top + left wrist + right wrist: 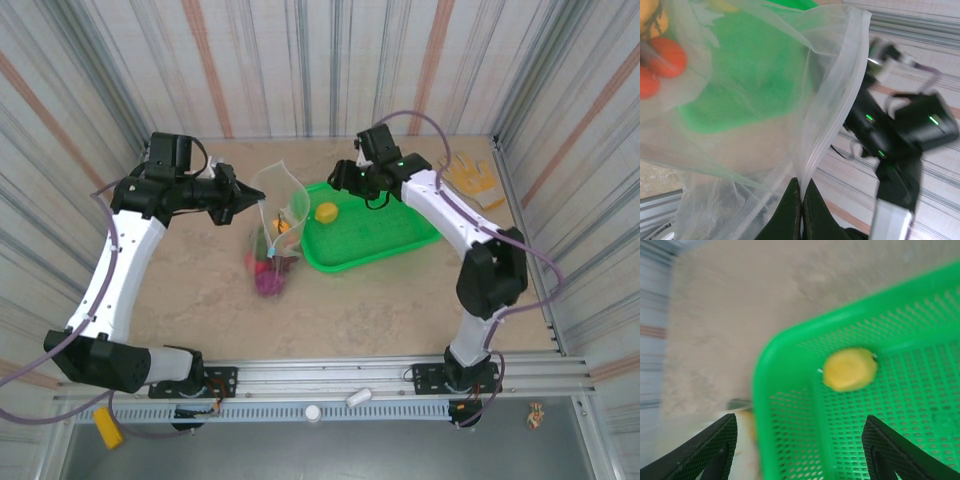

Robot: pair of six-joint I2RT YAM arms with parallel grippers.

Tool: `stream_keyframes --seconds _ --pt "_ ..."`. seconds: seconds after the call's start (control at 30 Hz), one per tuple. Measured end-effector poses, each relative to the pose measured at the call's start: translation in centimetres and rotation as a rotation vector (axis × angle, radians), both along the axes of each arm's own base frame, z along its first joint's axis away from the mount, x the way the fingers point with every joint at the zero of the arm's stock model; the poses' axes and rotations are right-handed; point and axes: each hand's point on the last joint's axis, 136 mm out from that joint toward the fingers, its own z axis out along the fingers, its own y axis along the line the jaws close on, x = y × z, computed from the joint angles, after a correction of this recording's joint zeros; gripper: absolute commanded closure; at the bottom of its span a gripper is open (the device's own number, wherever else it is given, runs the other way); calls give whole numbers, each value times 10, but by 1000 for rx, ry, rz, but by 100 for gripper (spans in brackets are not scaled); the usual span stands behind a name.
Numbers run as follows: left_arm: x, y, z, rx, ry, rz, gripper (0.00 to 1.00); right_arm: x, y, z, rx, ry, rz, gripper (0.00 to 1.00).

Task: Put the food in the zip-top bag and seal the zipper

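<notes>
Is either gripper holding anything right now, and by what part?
The left gripper is shut on the zip-top bag, pinching its mouth edge at the zipper strip. The right gripper is open above the green tray, holding nothing.

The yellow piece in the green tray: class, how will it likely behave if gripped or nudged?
The yellow piece looks rounded and smooth, so it may roll or slip from a pinch. It lies on the mesh floor of the green tray, so a nudge would probably slide it until the rim stops it. Being small, it seems light.
</notes>
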Motion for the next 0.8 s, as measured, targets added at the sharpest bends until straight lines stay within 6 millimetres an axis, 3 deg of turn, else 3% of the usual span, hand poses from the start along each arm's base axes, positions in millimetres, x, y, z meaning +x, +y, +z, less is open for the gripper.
stream_keyframes --seconds 0.13,0.4,0.6,0.8 --pt "0 0 0 0 0 -1 100 0 2 -60 17 159 -106 32" --pt "0 0 0 0 0 -1 100 8 5 -106 90 335 -350 34" --pt "0 0 0 0 -1 -1 100 12 10 -124 131 396 -441 32" --pt "0 0 0 2 -1 1 100 21 21 -119 180 391 -459 31"
